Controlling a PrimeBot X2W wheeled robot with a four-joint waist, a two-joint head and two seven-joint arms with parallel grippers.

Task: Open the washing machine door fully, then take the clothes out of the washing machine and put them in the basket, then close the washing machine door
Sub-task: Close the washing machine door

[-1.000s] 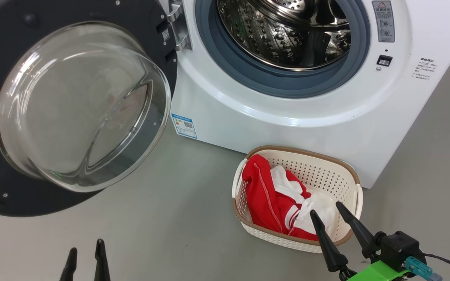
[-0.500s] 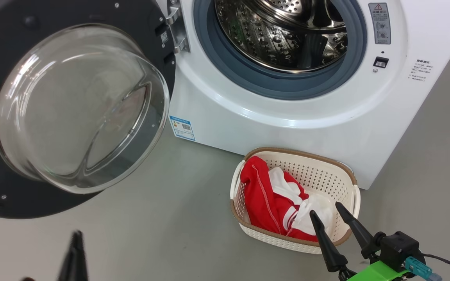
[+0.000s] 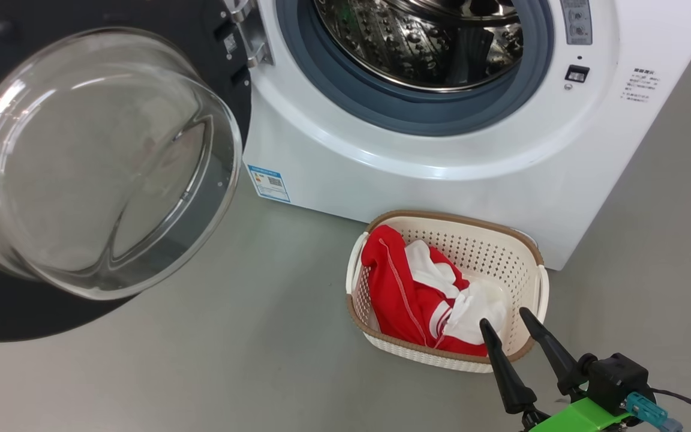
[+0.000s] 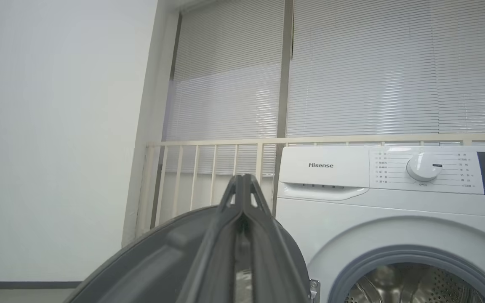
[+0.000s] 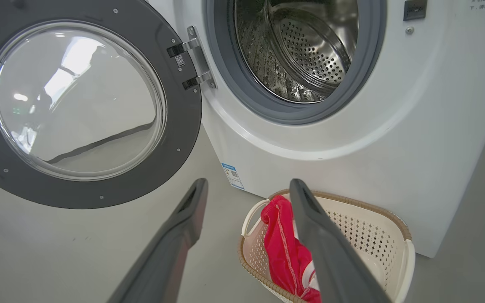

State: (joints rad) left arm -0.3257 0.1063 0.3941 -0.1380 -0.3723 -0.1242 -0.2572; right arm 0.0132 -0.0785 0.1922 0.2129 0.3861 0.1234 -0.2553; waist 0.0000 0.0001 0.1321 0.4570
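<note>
Nearest, on the right, our right end effector (image 3: 503,317) hangs spread wide and empty, just above the near edge of the basket (image 3: 453,217). The red and white clothes (image 3: 393,288) lie inside the basket, which sits on the floor (image 3: 231,360) close to the washing machine (image 3: 441,174) so the carry is short. On the left, our left end effector (image 4: 242,181) is pinched tight on nothing, we think to push the washing machine door (image 3: 99,162), which hangs wide open. Farthest back, the drum (image 3: 417,42) looks empty, so closing comes next.
</note>
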